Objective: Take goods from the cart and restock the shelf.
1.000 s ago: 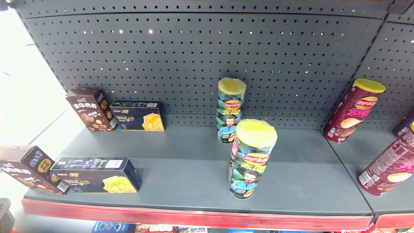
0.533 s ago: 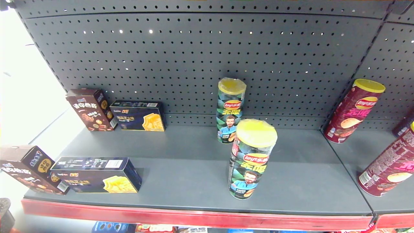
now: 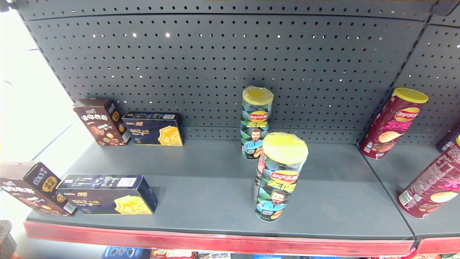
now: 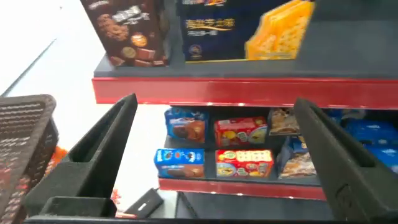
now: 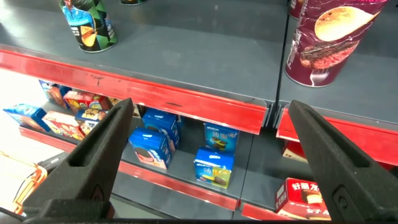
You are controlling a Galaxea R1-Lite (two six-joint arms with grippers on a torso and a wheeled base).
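1. Finding left gripper (image 4: 211,109) spread wide and holding nothing, low before the lower tiers. Black mesh basket (image 4: 25,143) to one side, judged to be the cart. Risk of a finger snagging the mesh when reaching in for goods.
2. Noting front brown cookie box (image 3: 32,187) at the far left front corner of the shelf (image 3: 201,194). Liable to be knocked off the end by an arm rising past the red front edge (image 3: 215,242).
3. Noting front dark blue box (image 3: 107,194) just beside it. Same exposure.
4. Noting front green chip canister (image 3: 280,176) upright near the front edge, tall and narrow. Likely to topple if brushed while stock is placed behind it.
5. Noting front maroon chip canister (image 3: 429,183) in the neighbouring bay, near its front edge. Collision risk for any approach from that side.
6. Finding right gripper (image 5: 210,109) likewise agape and empty, below the red edge. No goods in hand, so restocking judged not yet under way.
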